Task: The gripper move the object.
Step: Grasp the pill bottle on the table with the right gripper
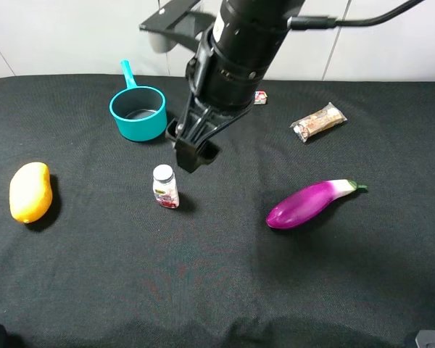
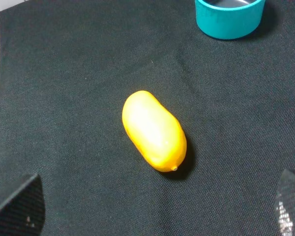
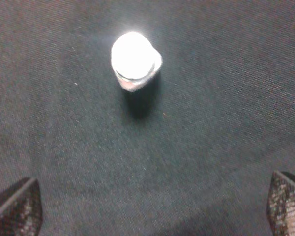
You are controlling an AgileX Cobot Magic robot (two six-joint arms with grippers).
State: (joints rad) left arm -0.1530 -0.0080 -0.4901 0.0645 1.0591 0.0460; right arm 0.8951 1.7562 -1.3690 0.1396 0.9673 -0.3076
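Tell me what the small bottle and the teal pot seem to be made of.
Small bottle: probably glossy plastic, with a smooth white cap and a printed red-and-white label. Teal pot: perhaps painted metal; the outside is smooth teal, the inside grey and slightly shiny. Plastic cannot be excluded.

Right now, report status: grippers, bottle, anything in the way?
Left gripper open, empty. Right gripper open, above bottle, no contact. Bottle upright. Nothing blocking.
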